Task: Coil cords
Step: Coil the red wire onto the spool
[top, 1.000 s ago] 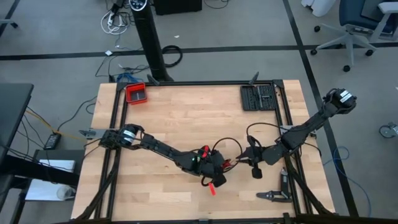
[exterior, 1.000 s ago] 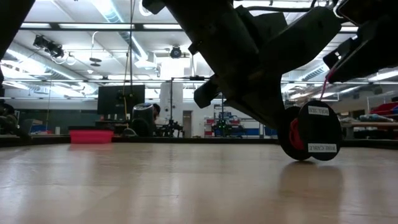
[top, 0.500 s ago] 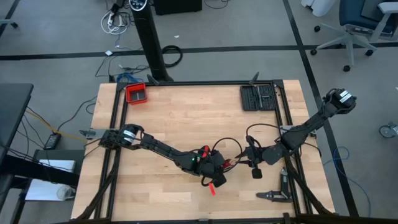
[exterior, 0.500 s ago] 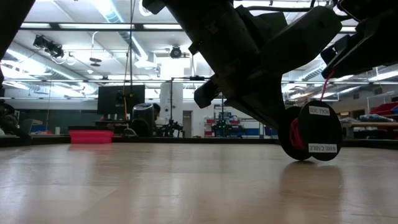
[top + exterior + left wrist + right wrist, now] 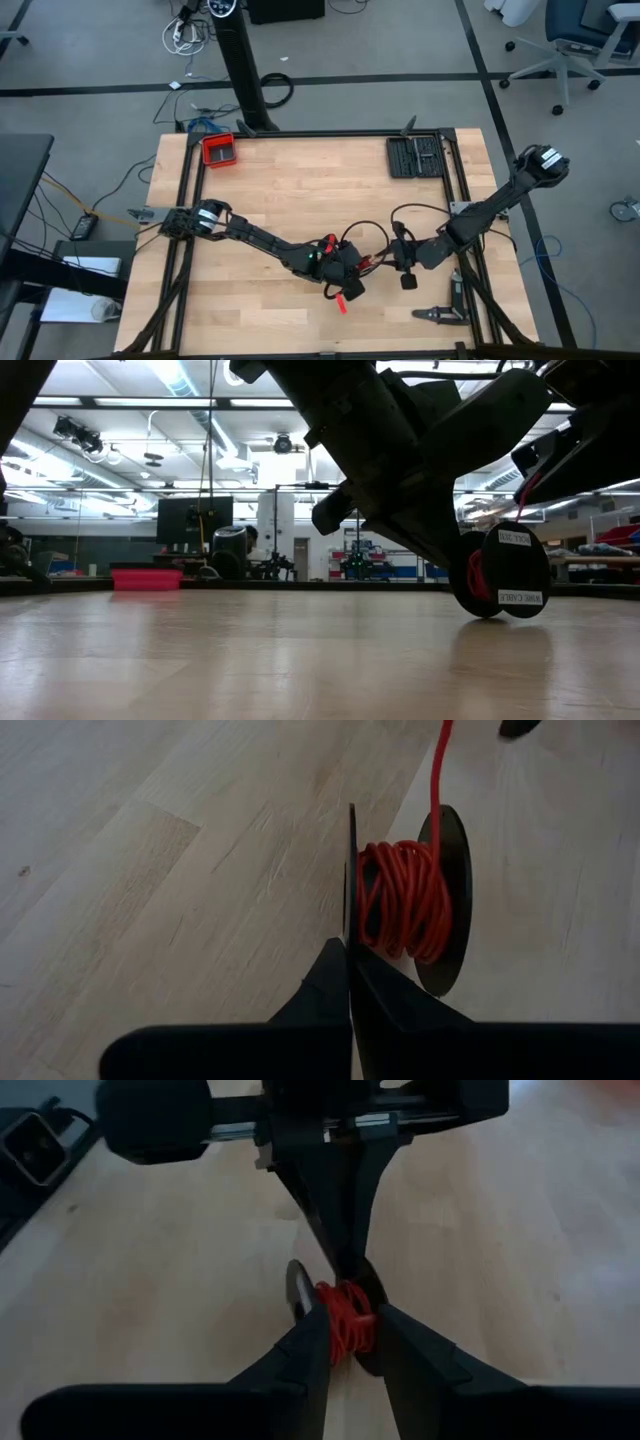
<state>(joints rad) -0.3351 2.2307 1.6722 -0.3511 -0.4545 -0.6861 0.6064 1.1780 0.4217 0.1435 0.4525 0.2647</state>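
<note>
A small black spool (image 5: pixel 500 570) wound with thin red cord (image 5: pixel 405 900) stands on its two flange rims on the table, right of centre near the front (image 5: pixel 366 262). My left gripper (image 5: pixel 348 945) reaches it from the left and is shut on one flange. My right gripper (image 5: pixel 355 1340) faces it from the right (image 5: pixel 388 258), open, its fingers held above the spool, clear of the wound cord (image 5: pixel 345 1320). One red strand (image 5: pixel 438 770) rises from the spool toward the right gripper (image 5: pixel 525 490). Its upper end is hidden. My left gripper pinches the rim of the spool's thin black flange (image 5: pixel 351 870) between its two shut fingers, edge-on. The fingers slant down from the table's left side. The spool stays upright with its rims on the wood. I cannot tell whether my right gripper touches the red strand.
A red tray (image 5: pixel 218 150) sits at the far left corner and a black tool case (image 5: pixel 415 156) at the far right. A metal hand tool (image 5: pixel 440 314) lies near the front right edge. A black cable loop (image 5: pixel 412 212) arches over the right arm.
My right gripper has rolled a little about its own axis and edged toward the spool. The spool has stayed in place on the table.
</note>
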